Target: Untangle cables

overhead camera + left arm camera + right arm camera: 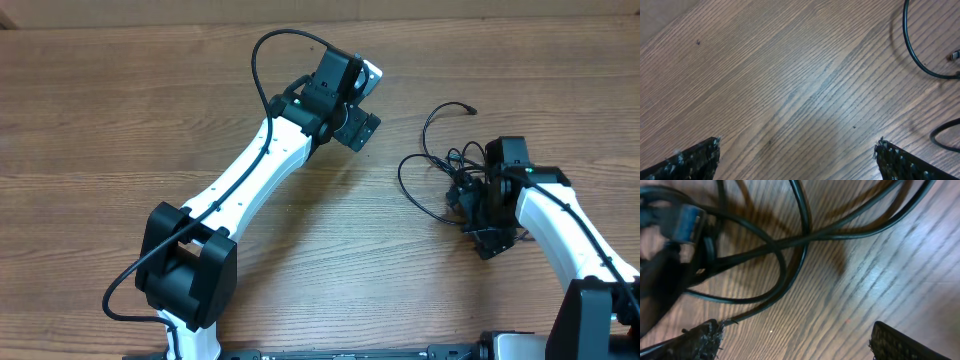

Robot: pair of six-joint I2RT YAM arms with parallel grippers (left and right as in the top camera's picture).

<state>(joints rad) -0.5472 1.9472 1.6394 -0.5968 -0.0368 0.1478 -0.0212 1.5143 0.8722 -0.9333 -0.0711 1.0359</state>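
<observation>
A tangle of thin black cables (pixel 445 175) lies on the wooden table at the right, with one end and its small plug (pixel 470 110) trailing up and away. My right gripper (pixel 478 215) is open, low over the tangle's right side. In the right wrist view the looped cables (pixel 785 240) cross just ahead of the open fingers (pixel 797 337), with a blue-tipped plug (pixel 687 222) at the left; nothing lies between the fingers. My left gripper (pixel 362 122) is open over bare table to the left of the tangle. Its wrist view shows cable loops (pixel 920 60) at the far right, ahead of the fingers (pixel 797 157).
The wooden table (pixel 150 120) stretches wide to the left and front. A thicker black wire (pixel 262 60) arches off the left arm. The table's far edge (pixel 200 22) runs along the top of the overhead view.
</observation>
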